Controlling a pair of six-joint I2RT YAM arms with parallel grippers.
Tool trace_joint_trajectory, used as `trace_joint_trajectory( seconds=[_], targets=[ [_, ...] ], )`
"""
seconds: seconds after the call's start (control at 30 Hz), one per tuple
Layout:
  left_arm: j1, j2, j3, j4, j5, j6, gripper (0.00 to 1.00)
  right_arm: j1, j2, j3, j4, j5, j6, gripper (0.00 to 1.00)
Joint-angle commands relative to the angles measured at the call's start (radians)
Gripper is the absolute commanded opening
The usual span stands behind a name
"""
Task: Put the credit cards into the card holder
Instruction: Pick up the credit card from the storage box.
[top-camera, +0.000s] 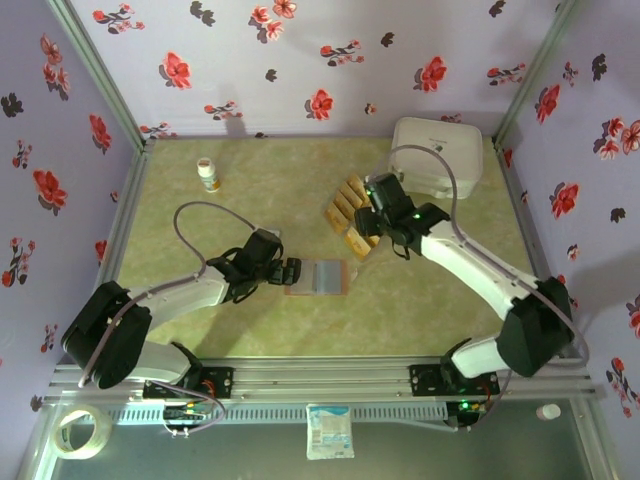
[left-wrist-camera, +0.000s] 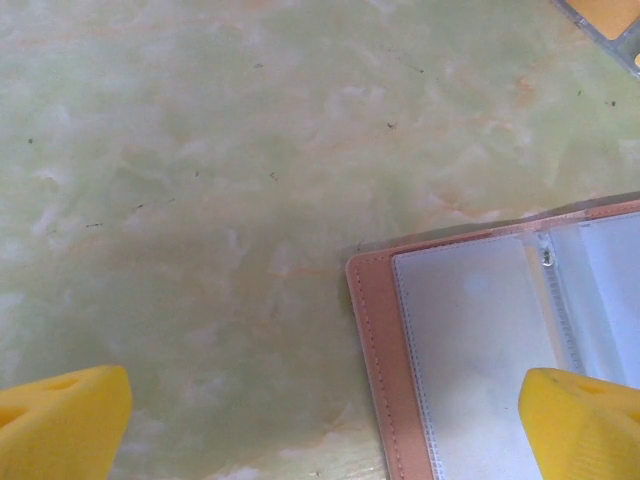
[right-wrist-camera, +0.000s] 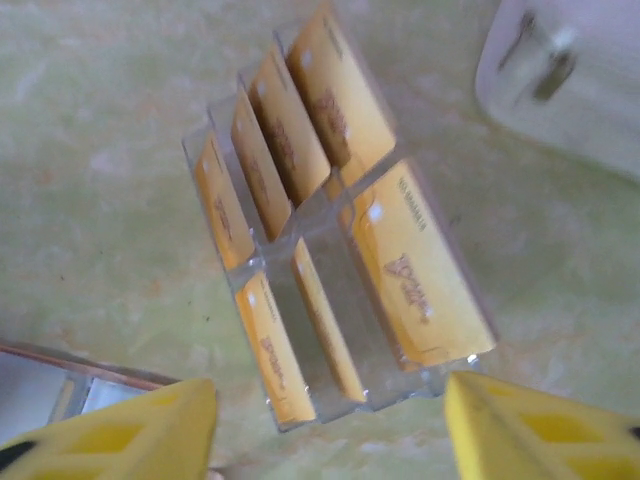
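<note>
Green marbled table (top-camera: 200, 310): open card holder (top-camera: 318, 277) at the left gripper (top-camera: 291, 270), clear card rack (top-camera: 343, 205) under the right gripper (top-camera: 368, 228), white box (top-camera: 437, 155) just beyond, small bottle (top-camera: 208, 175) well apart from both.

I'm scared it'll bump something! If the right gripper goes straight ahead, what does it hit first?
Most likely the credit cards in their clear rack, just ahead of the open right gripper; depth is unclear.

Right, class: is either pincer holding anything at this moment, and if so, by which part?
Nothing is held. The left pincer is open at the card holder; the right pincer is open above the credit cards.
</note>
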Motion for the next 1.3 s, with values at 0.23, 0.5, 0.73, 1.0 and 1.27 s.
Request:
trace_joint_trajectory(
  seconds=[0.23, 0.5, 0.73, 1.0, 1.27],
  targets=[
    [0.007, -0.001, 0.015, -0.013, 0.004, 0.027, 1.0, -0.036, 0.219, 0.162, -0.187, -0.001, -0.035, 0.39],
    [0.007, -0.001, 0.002, -0.002, 0.004, 0.027, 1.0, -0.047, 0.321, 0.242, -0.218, -0.02, -0.074, 0.29],
    [0.009, 0.003, -0.004, 0.006, 0.004, 0.029, 1.0, -0.058, 0.396, 0.308, -0.251, -0.024, -0.101, 0.26],
    [0.011, 0.002, -0.009, 0.009, 0.004, 0.032, 1.0, -0.067, 0.447, 0.332, -0.266, -0.035, -0.12, 0.23],
    [0.015, 0.004, -0.011, 0.011, 0.004, 0.03, 1.0, -0.07, 0.462, 0.334, -0.268, -0.048, -0.126, 0.18]
  ],
)
